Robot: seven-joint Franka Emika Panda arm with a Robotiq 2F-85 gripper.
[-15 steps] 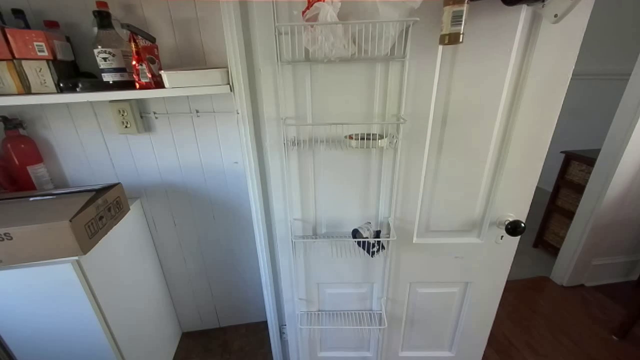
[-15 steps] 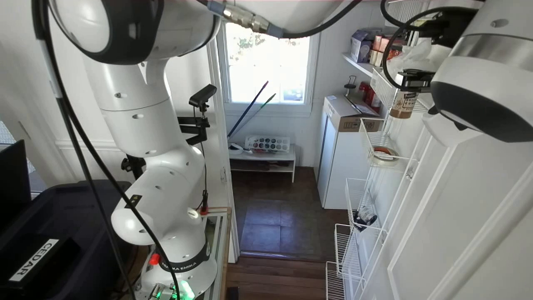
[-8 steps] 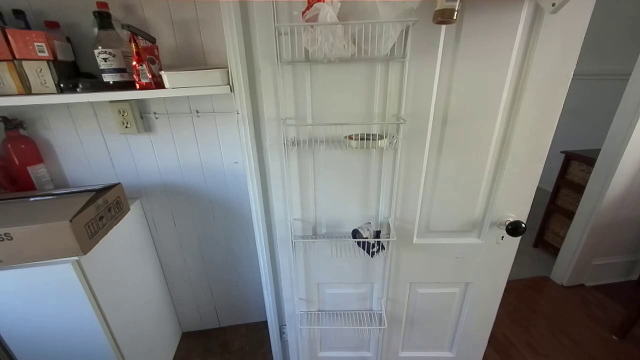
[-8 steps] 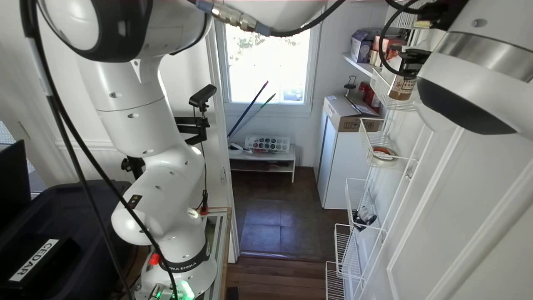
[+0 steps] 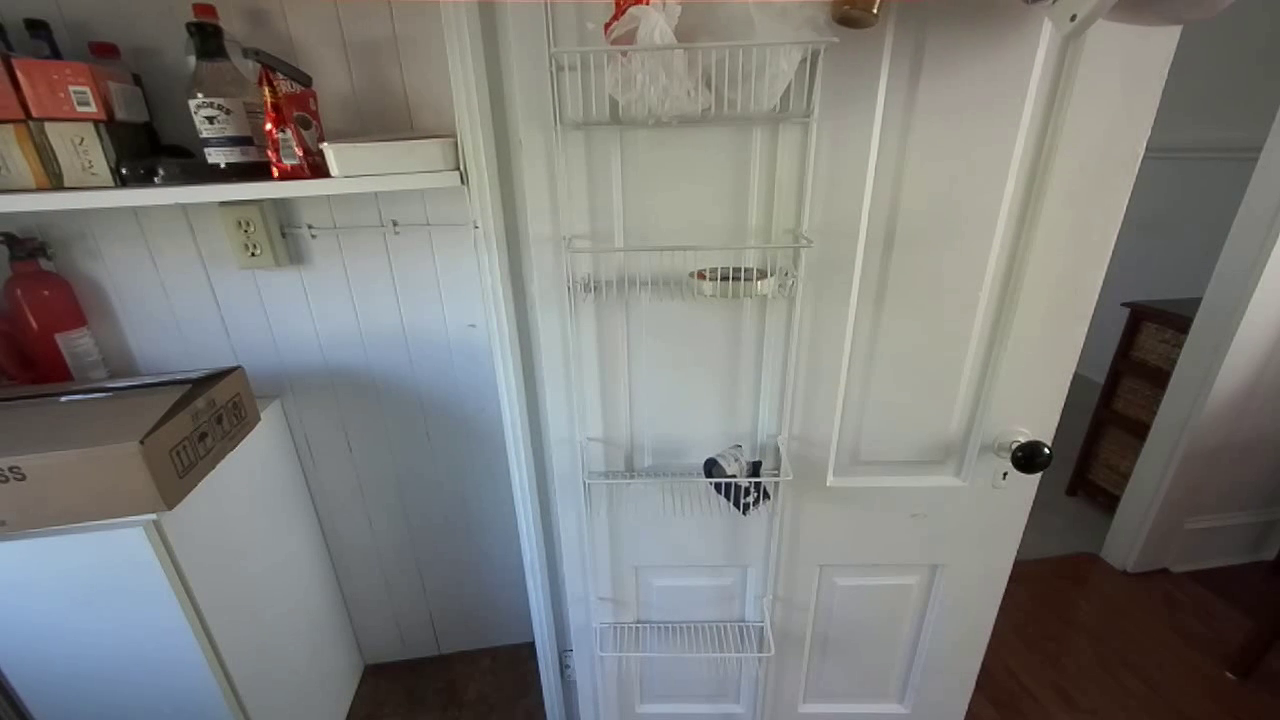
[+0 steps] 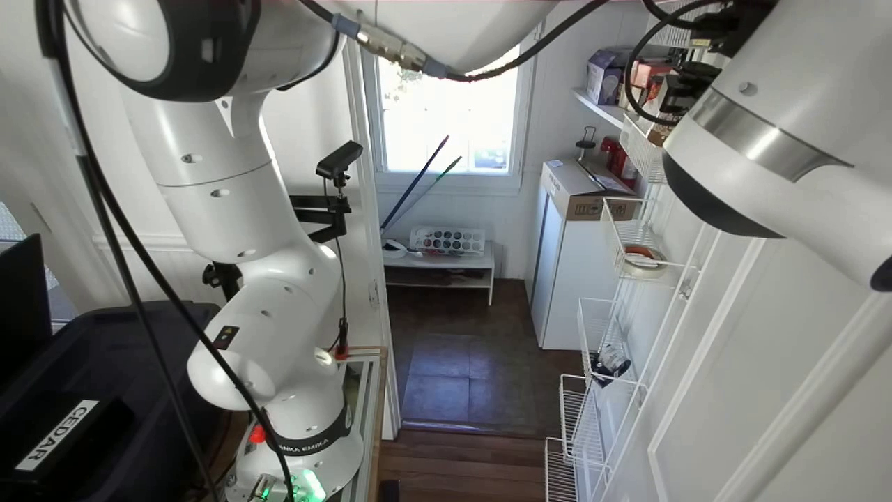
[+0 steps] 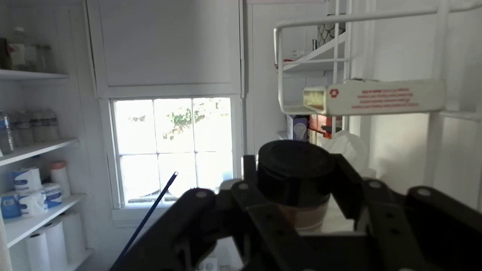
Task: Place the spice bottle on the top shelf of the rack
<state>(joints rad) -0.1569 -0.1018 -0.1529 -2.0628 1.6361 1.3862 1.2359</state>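
My gripper [image 7: 295, 167] is shut on the dark cap of the spice bottle [image 7: 297, 197], whose body hangs below the fingers. The gripper also shows in an exterior view [image 6: 686, 87], partly behind the wrist. The bottle's brown base shows at the top edge of an exterior view [image 5: 857, 12]. The rack [image 5: 690, 244] is white wire and hangs on the door. Its top shelf [image 7: 280, 79] is at the upper right of the wrist view, above and beyond the bottle. It is partly seen in an exterior view [image 6: 672, 35].
A thin pale box [image 7: 380, 98] lies in the top shelf. White plastic bags [image 5: 655, 80] fill the basket below. A white wall shelf [image 5: 230, 188] with bottles and boxes stands beside the rack. The door [image 5: 920, 300] is behind it.
The gripper and the spice bottle have moved up and toward the rack. In an exterior view the bottle has risen until only its base shows. The wrist has swung as well.
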